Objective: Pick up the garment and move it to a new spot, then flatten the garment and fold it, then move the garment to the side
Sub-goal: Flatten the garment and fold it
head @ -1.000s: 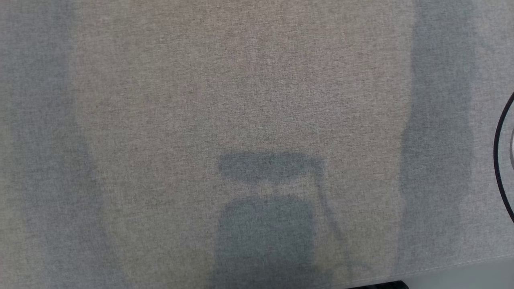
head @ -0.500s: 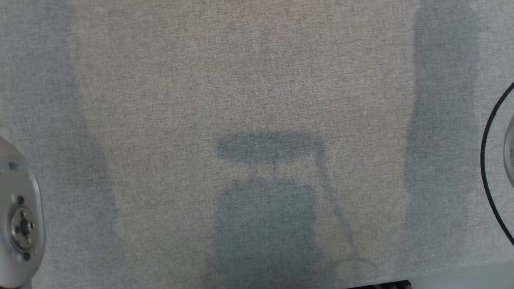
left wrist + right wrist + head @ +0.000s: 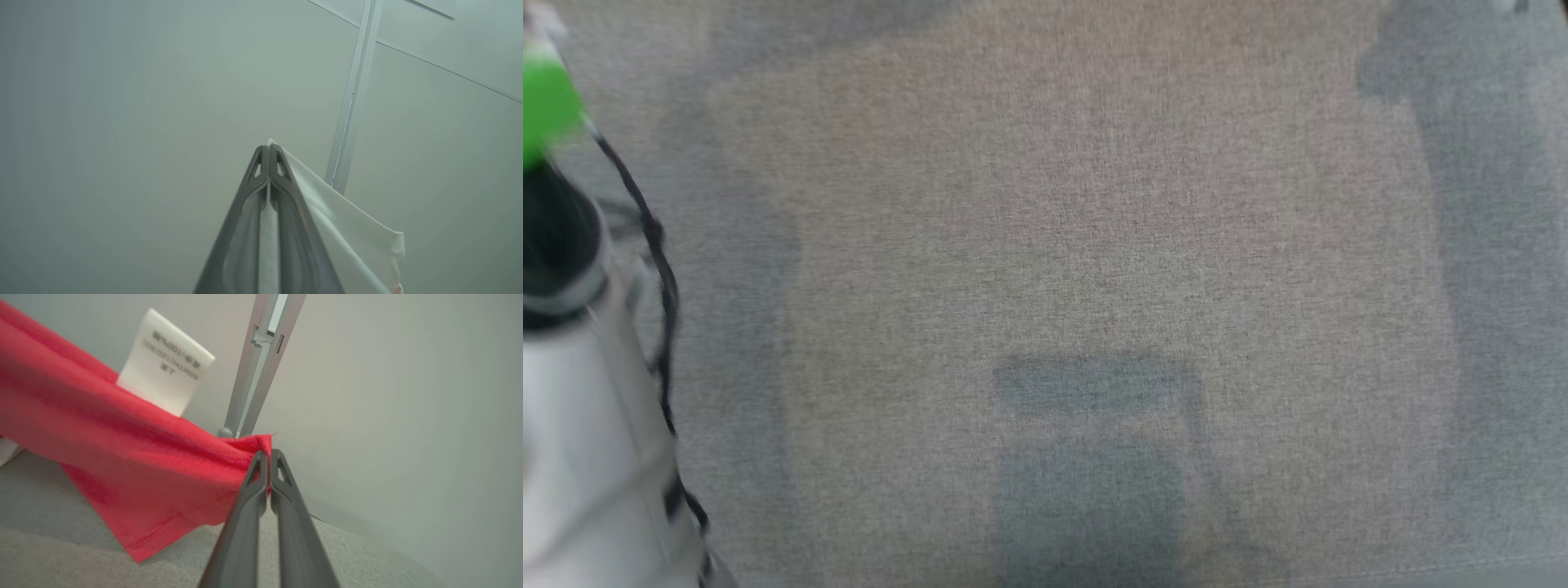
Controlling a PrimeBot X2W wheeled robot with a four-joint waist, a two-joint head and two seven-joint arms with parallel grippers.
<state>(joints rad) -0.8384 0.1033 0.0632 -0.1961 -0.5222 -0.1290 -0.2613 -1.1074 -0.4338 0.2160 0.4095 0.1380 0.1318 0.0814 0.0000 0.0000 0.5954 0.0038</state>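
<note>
Grey bench (image 3: pixel 1094 204) below. Right tool (image 3: pixel 267 455) pinches red garment (image 3: pixel 122 437) mid-frame; left tool (image 3: pixel 268 149) pinches white cloth (image 3: pixel 347 220). I judge garment lifted, mid-move; flattening, folding, move aside remain.

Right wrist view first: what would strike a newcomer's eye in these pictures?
The red garment, draped left of the right gripper, which pinches its edge above the grey surface. Next, the white fabric clamped in the left gripper, and a green band at the head view's upper left.
</note>
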